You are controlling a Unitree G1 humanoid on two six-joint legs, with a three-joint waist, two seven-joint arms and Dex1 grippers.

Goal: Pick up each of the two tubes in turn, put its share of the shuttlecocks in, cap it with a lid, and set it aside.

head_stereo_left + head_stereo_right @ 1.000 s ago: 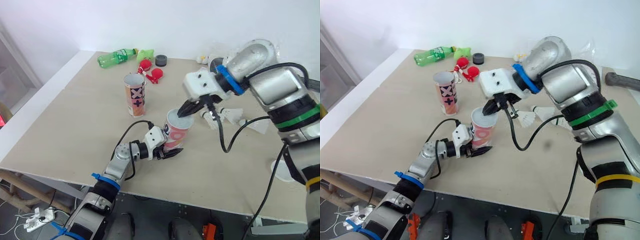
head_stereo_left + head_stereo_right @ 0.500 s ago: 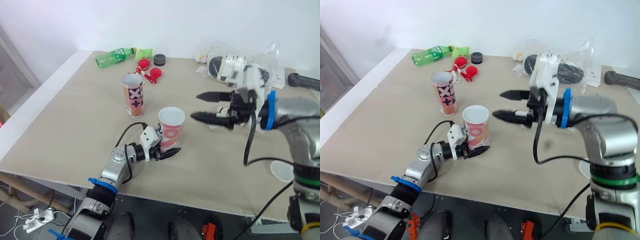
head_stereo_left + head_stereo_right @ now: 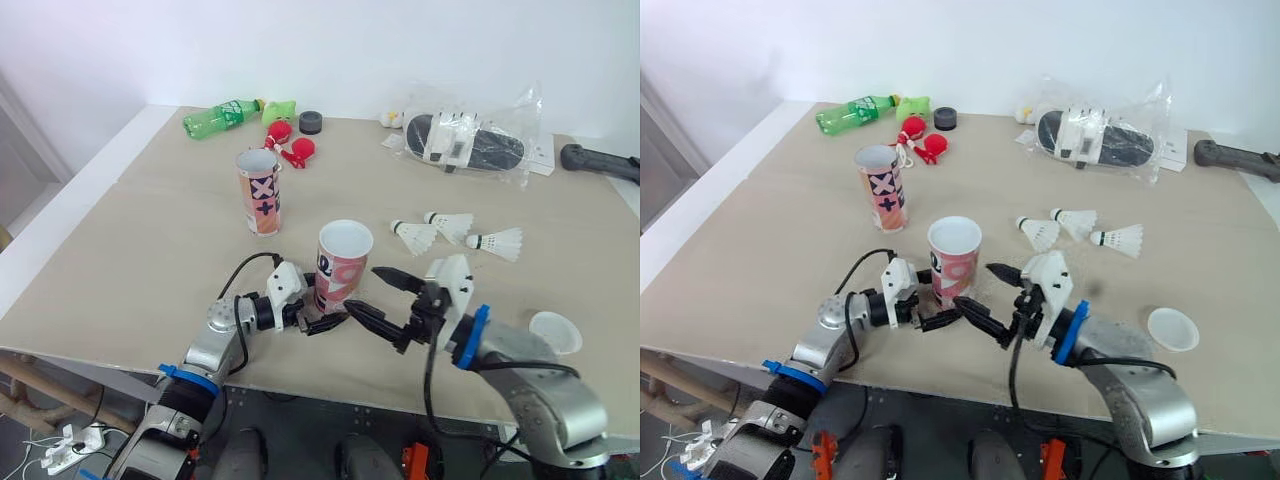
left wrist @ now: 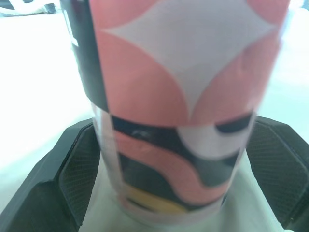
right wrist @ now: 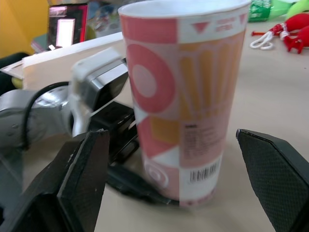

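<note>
Beige table (image 3: 150,230), white wall (image 3: 350,45) behind

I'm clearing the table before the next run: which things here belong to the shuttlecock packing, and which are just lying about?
For the job: pink tube, cross-patterned tube, three shuttlecocks, white lid.
Lying about: green bottle, red toys, plastic bag, black handle.

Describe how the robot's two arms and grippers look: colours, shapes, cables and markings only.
The left arm and right arm are silver-grey with rounded joints and a blue band each. Each wrist carries a white block and a looping black cable. The left gripper and right gripper have two black, tapering fingers with finely textured pads.
</note>
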